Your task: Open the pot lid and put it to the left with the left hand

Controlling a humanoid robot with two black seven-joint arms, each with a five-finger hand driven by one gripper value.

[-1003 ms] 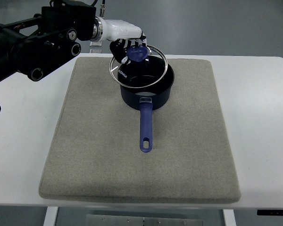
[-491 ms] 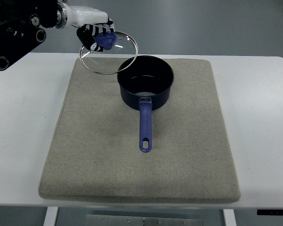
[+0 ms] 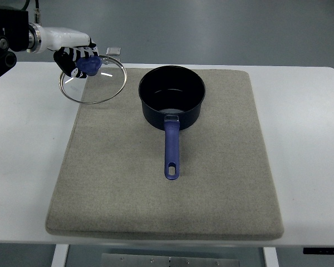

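Note:
A dark blue saucepan (image 3: 172,100) stands uncovered on the grey mat (image 3: 167,183), its blue handle (image 3: 171,150) pointing toward the near edge. The glass lid (image 3: 93,79) with a steel rim hangs in the air over the mat's far left corner, to the left of the pot. My left hand (image 3: 78,55) comes in from the upper left and is shut on the lid's blue knob (image 3: 89,66). The pot's inside looks empty. The right arm does not show.
The mat lies on a white table (image 3: 28,167) with bare white surface to its left and right. A small metal bracket (image 3: 113,52) stands at the table's far edge behind the lid.
The left hand has carried the lid off the pot and steadily leftward, from over the pot's rim to above the mat's far left corner. The pot has stayed in place.

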